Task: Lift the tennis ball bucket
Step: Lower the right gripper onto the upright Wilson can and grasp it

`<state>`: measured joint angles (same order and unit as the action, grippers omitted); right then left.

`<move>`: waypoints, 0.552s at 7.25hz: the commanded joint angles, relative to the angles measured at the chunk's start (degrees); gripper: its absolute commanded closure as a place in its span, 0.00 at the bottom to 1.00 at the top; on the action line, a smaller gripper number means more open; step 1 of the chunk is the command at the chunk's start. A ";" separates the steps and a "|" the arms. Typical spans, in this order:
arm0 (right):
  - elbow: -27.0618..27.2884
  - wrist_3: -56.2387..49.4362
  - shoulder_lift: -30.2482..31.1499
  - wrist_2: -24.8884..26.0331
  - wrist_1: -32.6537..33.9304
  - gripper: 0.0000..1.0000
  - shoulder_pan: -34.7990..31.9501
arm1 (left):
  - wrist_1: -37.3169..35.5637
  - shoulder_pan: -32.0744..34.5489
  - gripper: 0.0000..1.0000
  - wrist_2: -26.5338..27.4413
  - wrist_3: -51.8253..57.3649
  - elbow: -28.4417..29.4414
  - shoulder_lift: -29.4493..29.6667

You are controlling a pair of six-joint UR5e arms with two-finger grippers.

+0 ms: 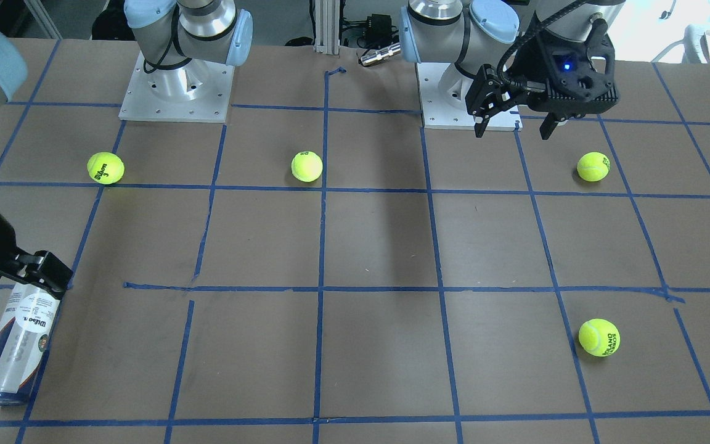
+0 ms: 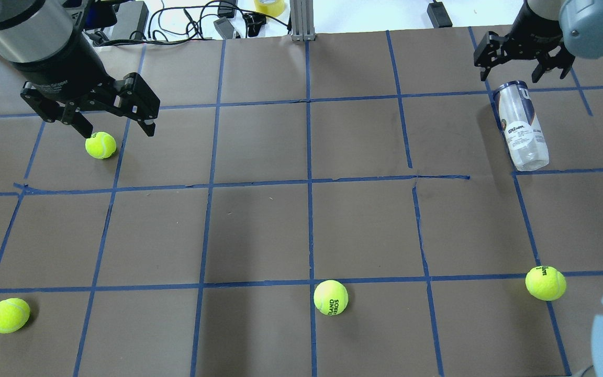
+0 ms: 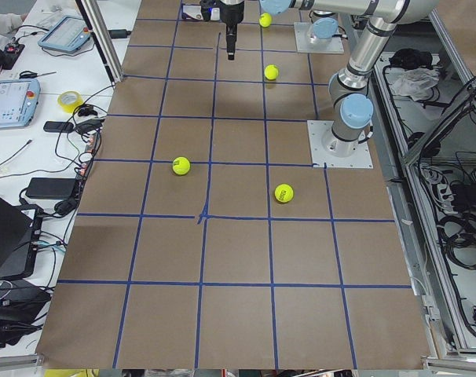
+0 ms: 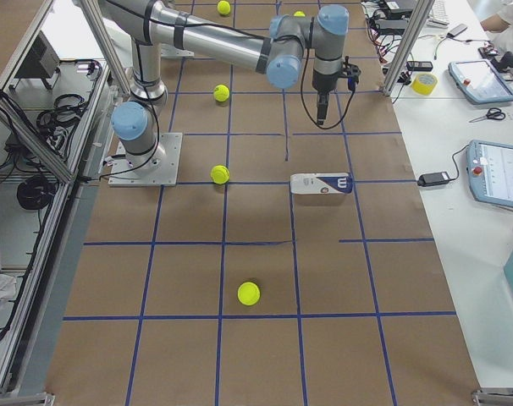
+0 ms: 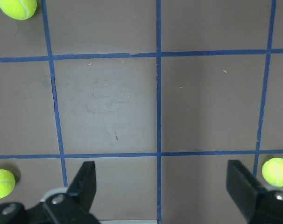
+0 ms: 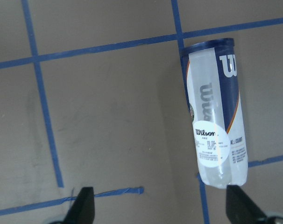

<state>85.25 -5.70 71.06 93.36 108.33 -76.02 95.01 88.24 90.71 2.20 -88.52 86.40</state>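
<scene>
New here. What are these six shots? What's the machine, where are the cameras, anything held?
Two robot arms are bolted to a table marked with blue tape. Four cameras are fixed: one facing the robot, one over its shoulders, one at each table end. Two more ride the wrists, looking down. On the table lie four tennis balls and a clear tennis ball bucket on its side. The left hand hangs open near one ball; the right hand hangs open by the bucket's clear end. Nothing is held.

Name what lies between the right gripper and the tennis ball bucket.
Only bare table and blue tape lie between right gripper and tennis ball bucket, in the right wrist view.
</scene>
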 commanded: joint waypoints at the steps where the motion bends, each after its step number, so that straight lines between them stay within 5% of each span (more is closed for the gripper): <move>1: 0.44 -9.38 -4.60 0.15 3.36 0.00 4.11 | 0.00 -0.09 0.00 0.00 0.00 0.02 0.00; 4: 5.43 -14.34 -9.78 -0.46 15.81 0.00 7.44 | 0.00 -0.09 0.00 0.00 0.00 0.02 0.00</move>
<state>88.31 -18.59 63.92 93.20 118.72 -70.62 95.01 88.16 90.71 2.20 -88.54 86.42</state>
